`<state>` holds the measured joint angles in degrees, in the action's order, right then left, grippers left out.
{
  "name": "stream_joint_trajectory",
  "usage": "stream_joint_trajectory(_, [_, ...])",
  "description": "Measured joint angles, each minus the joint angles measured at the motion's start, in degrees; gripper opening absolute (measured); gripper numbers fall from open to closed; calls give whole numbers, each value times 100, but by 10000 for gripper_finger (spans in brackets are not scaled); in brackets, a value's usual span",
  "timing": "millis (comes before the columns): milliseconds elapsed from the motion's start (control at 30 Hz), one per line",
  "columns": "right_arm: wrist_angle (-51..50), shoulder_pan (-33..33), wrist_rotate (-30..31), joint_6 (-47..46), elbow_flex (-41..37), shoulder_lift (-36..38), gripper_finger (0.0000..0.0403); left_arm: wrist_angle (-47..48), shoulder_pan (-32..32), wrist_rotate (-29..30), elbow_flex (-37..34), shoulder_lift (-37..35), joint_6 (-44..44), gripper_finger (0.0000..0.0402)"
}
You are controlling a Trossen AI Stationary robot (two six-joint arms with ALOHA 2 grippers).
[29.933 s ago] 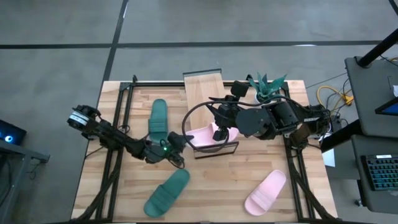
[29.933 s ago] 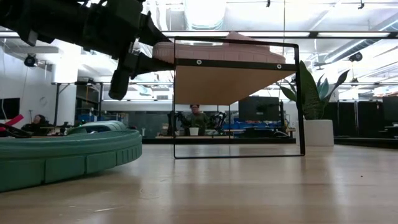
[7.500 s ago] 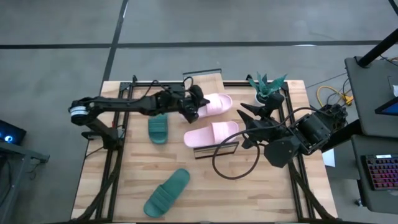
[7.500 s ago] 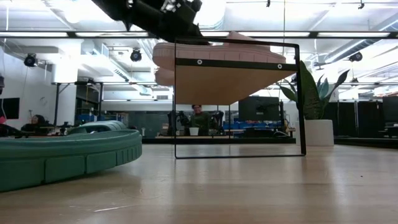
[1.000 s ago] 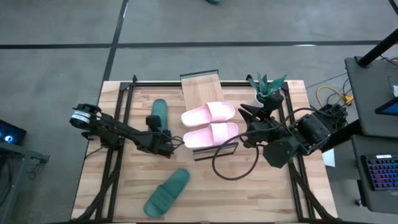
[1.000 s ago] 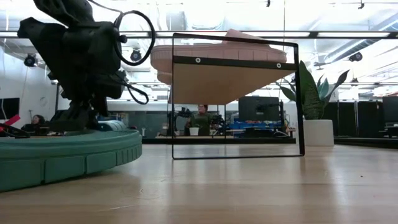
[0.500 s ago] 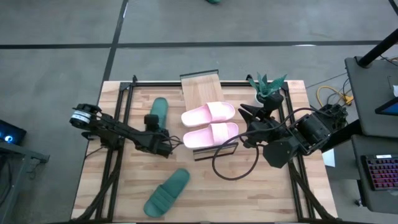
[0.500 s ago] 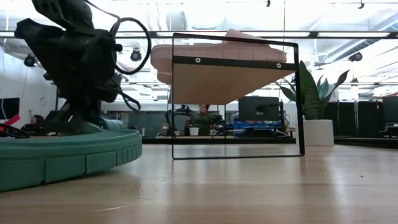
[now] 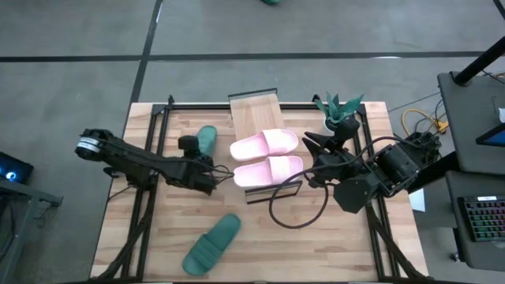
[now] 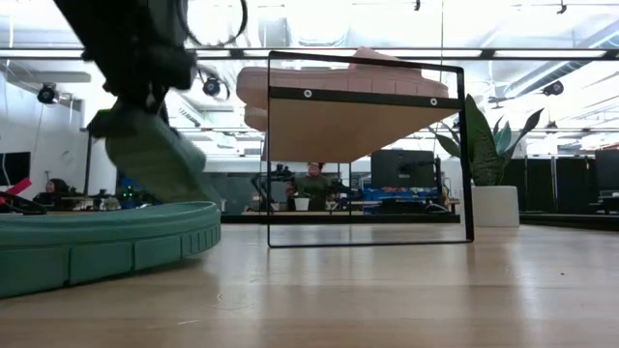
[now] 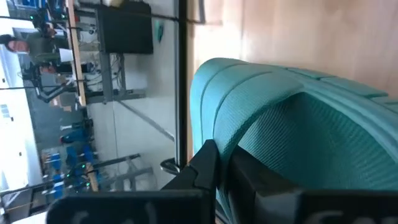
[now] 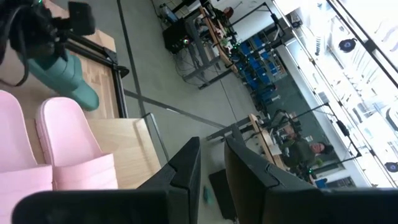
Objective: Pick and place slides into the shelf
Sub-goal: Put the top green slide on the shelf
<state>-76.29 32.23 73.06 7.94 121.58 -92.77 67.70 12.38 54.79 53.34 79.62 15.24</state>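
1. Slides: two pink slides (image 9: 266, 156) lie side by side on the shelf (image 9: 254, 106) top; one teal slide (image 9: 204, 141) is clamped in the left gripper (image 9: 197, 167), lifted off the table (image 9: 339, 244) just left of the shelf.
2. Second teal slide (image 9: 211, 244) lies flat at the table's front, well apart from the shelf.
3. Right gripper (image 9: 309, 155) hangs near the shelf's right edge, fingers (image 12: 184, 163) parted, holding nothing.
4. Small potted plant (image 9: 339, 110) stands at the table's back right.
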Motion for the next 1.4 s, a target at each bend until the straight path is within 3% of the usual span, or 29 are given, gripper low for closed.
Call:
stream_joint_trajectory(233, [1, -2, 0, 4, 0, 0, 63, 739, 0, 17, 450, -675, -356, 1])
stream_joint_trajectory(367, [4, -2, 0, 12, 0, 0, 63, 837, 9, 21, 868, -933, -990, 0])
stream_joint_trajectory(500, [4, -2, 0, 17, 0, 0, 63, 847, 21, 23, 1359, -1144, -1669, 0])
stream_joint_trajectory(767, [4, -2, 2, 20, 0, 0, 63, 1345, 18, 125, 2093, -1379, -2072, 0])
stream_joint_trajectory(933, [10, -1, 2, 20, 0, 0, 63, 906, 20, 389, 2320, -1402, -3202, 0])
stream_joint_trajectory(1067, [15, -2, 2, 13, 0, 0, 63, -325, 17, 526, 2400, -1373, -4904, 0])
stream_joint_trajectory(1167, [15, -1, 2, 0, 0, 0, 63, -1529, -7, 96, 2395, -1383, -6253, 0])
stream_joint_trajectory(1400, [13, -2, 0, -44, 0, 0, 63, -3600, -468, -2116, 2340, -1519, -8202, 0])
